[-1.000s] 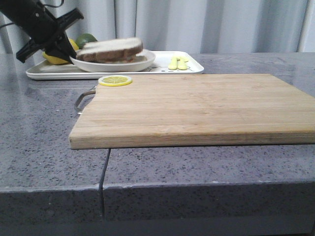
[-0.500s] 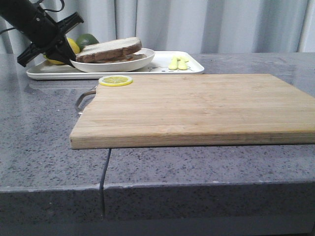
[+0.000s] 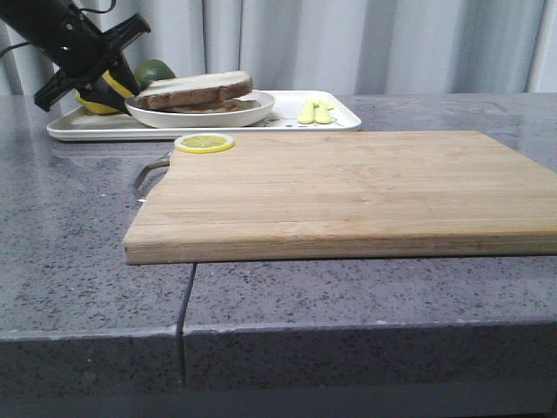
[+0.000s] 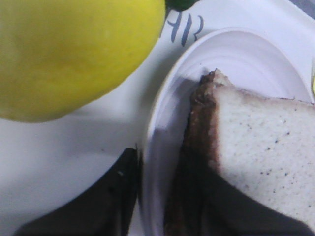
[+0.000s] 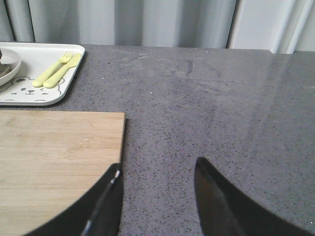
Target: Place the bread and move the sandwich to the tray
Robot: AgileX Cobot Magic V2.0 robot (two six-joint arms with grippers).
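The sandwich (image 3: 196, 90) lies on a round white plate (image 3: 204, 116) that rests on the left part of the white tray (image 3: 287, 122). Its top is the bread (image 4: 261, 147), pale with a dark brown crust; the egg is hidden. My left gripper (image 3: 122, 96) is at the plate's left rim. In the left wrist view the left gripper (image 4: 155, 196) is opening at the plate rim (image 4: 157, 123), one finger (image 4: 113, 196) outside, the other inside under the bread. My right gripper (image 5: 157, 196) is open and empty over the table by the cutting board's right edge.
A wooden cutting board (image 3: 348, 192) with a metal handle fills the middle, with a lemon slice (image 3: 204, 142) at its far left corner. A lemon (image 3: 97, 104) and a lime (image 3: 155, 70) sit on the tray behind my left gripper. A yellow fork and knife (image 3: 315, 111) lie at the tray's right end.
The plate with the sandwich still sits level on the tray. My left gripper has stayed at its rim.
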